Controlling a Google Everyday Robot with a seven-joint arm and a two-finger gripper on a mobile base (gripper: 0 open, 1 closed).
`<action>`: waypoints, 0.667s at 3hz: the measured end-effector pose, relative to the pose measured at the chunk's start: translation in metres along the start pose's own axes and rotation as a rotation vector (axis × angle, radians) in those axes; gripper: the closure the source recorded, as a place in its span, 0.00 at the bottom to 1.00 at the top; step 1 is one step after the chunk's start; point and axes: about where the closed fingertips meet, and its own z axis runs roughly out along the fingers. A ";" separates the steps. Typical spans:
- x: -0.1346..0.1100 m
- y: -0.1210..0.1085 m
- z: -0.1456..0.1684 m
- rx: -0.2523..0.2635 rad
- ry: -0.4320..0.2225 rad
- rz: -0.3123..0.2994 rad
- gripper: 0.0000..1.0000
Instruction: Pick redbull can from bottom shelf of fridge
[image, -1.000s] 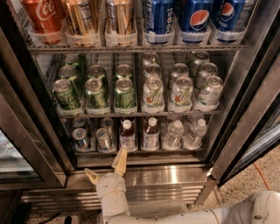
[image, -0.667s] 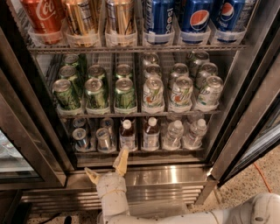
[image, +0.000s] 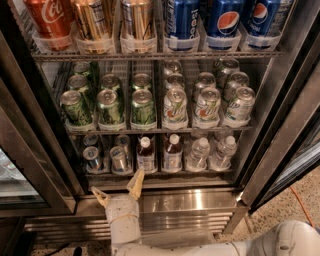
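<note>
The pick is only at its approach stage, and nothing has been grasped yet. The end effector (image: 117, 184) sits low in the view, at about 7 o'clock from the centre. It is in front of the steel base of the fridge (image: 200, 201) and just below the front edge of the bottom shelf (image: 165, 176). Its two fingers are spread wide and hold nothing; one tip points toward 1 o'clock and reaches up to the shelf edge, the other toward 10 o'clock. The redbull can (image: 119, 159) stands upright at the front left of that shelf, roughly 12 o'clock from the end effector. Another slim can (image: 92, 157) is just beside it at 9 o'clock, and the juice bottles (image: 146, 155) are at 3 o'clock. By my judgement the real work remains: reaching in over the edge, closing around the can, and drawing it out without knocking its neighbours.
</note>
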 end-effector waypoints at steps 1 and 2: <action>0.002 0.008 0.001 -0.005 0.005 0.008 0.07; 0.009 0.008 0.004 0.004 0.014 -0.006 0.25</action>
